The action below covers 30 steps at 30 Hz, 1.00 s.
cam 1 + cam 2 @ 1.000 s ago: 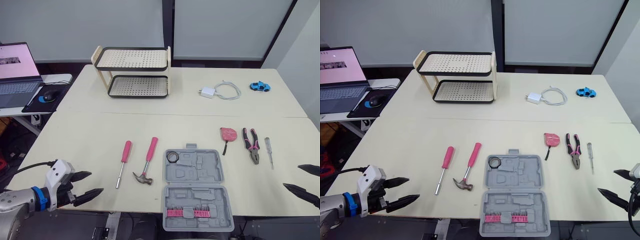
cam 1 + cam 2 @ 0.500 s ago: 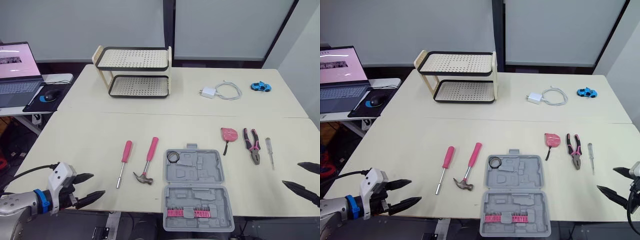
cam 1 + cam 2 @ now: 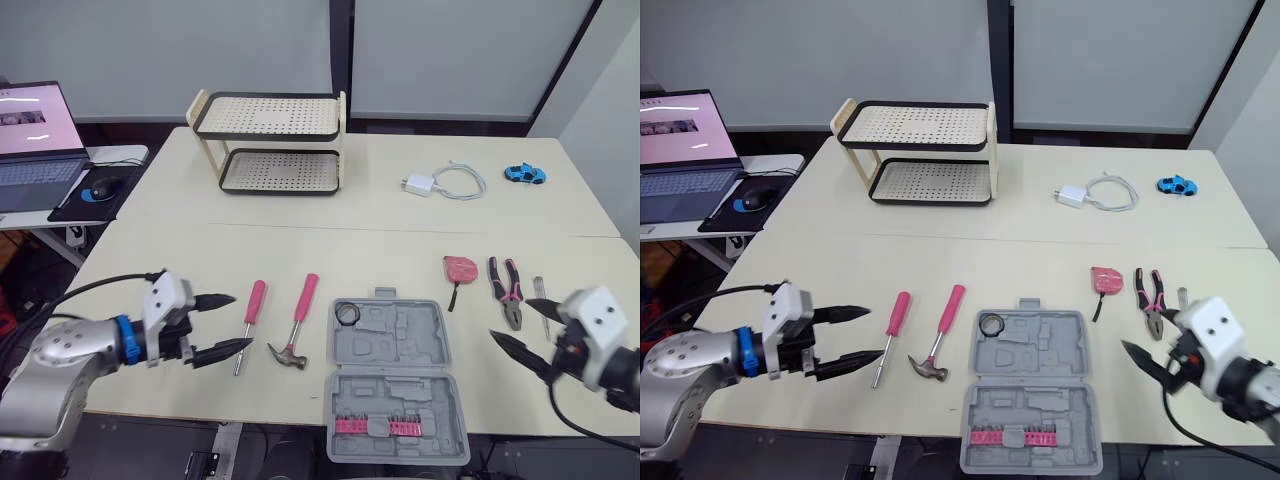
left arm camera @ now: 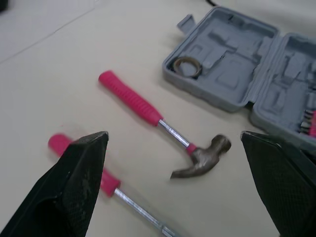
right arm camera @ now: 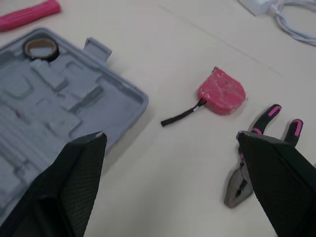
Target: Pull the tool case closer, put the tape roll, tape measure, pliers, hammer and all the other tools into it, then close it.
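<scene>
The grey tool case (image 3: 395, 375) lies open at the table's front edge, with the black tape roll (image 3: 346, 315) in its far left corner and pink bits in its near half. The pink-handled hammer (image 3: 295, 325) and a pink screwdriver (image 3: 249, 313) lie left of it. My left gripper (image 3: 240, 322) is open, its tips just left of the screwdriver. To the right of the case lie the pink tape measure (image 3: 458, 268), the pliers (image 3: 505, 288) and a thin screwdriver (image 3: 540, 295). My right gripper (image 3: 512, 320) is open just in front of the pliers.
A two-tier perforated rack (image 3: 270, 145) stands at the back left. A white charger with cable (image 3: 445, 182) and a blue toy car (image 3: 524, 173) lie at the back right. A laptop (image 3: 35, 125) sits on a side table to the left.
Both arms have come in over the table: the left gripper moved right towards the screwdriver, the right gripper moved left towards the pliers. The tools and the case have not moved.
</scene>
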Motion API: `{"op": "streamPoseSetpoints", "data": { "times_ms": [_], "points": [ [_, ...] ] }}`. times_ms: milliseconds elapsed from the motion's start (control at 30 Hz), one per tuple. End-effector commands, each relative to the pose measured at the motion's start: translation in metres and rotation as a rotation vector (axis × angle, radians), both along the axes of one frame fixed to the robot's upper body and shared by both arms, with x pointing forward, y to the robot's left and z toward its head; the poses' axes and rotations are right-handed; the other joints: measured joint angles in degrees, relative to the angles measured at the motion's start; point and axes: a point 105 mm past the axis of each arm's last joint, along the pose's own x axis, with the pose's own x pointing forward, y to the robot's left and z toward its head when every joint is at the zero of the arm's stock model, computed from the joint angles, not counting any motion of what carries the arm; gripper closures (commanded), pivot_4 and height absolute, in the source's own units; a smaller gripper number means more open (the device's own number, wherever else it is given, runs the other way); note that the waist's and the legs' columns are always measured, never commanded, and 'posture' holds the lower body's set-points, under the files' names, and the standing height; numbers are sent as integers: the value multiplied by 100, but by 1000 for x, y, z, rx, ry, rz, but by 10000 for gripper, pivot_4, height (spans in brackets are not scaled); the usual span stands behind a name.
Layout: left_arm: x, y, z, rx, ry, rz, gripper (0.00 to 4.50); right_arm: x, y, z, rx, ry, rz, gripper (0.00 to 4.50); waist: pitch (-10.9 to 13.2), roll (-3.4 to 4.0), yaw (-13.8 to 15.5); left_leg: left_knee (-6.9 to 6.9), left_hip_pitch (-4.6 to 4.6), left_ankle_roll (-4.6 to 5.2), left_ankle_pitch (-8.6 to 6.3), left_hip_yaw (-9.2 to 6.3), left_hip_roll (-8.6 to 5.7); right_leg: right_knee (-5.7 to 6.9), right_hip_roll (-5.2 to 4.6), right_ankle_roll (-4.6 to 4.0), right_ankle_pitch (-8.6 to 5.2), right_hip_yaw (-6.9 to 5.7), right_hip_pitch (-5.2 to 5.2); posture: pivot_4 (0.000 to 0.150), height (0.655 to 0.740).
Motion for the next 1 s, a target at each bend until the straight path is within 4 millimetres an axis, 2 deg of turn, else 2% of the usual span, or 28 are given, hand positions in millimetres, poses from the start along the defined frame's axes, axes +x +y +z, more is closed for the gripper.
{"op": "streamPoseSetpoints", "data": {
  "times_ms": [33, 167, 333, 633, 967, 1000],
  "points": [
    [2, -24, 14, -30, -28, -86, 433, 12, 12, 0, 8, -41, -89, 0, 1, 3, -3, 0, -1, 0, 0, 0, 0, 1, 1, 0, 0, 0, -2, 1500, 7400],
    [10, -50, 23, -34, -79, -160, 433, 32, 21, -18, 36, -14, -208, 0, 2, 4, -10, 0, -1, -1, 1, 1, -2, 5, 2, 0, 0, 4, -8, 1500, 7400],
    [14, -71, 23, -39, -99, -218, 433, 58, 19, -36, 65, 4, -329, 0, 2, 4, -41, 0, -1, -5, 3, 3, -4, 14, 5, 0, 0, 10, -17, 1500, 7400],
    [16, -102, 24, -49, -112, -292, 433, 93, 21, -64, 62, 39, -386, 0, 3, 6, -153, 0, -2, -23, 14, 8, -3, 18, 8, 0, 0, 18, -23, 1500, 7400],
    [17, -117, 28, -72, -109, -315, 433, 117, 22, -81, 99, 60, -433, 0, 3, 7, -167, 0, -1, -26, 16, 18, -2, 22, 11, 1, 1, 32, -32, 1500, 7400],
    [18, -118, 28, -73, -109, -316, 151, 118, 22, -83, 106, 70, -440, 1776, 2, 7, -167, 0, -1, -26, 16, 18, -2, 22, 12, 1, 1, 33, -32, 1500, 7400]
  ]
}}
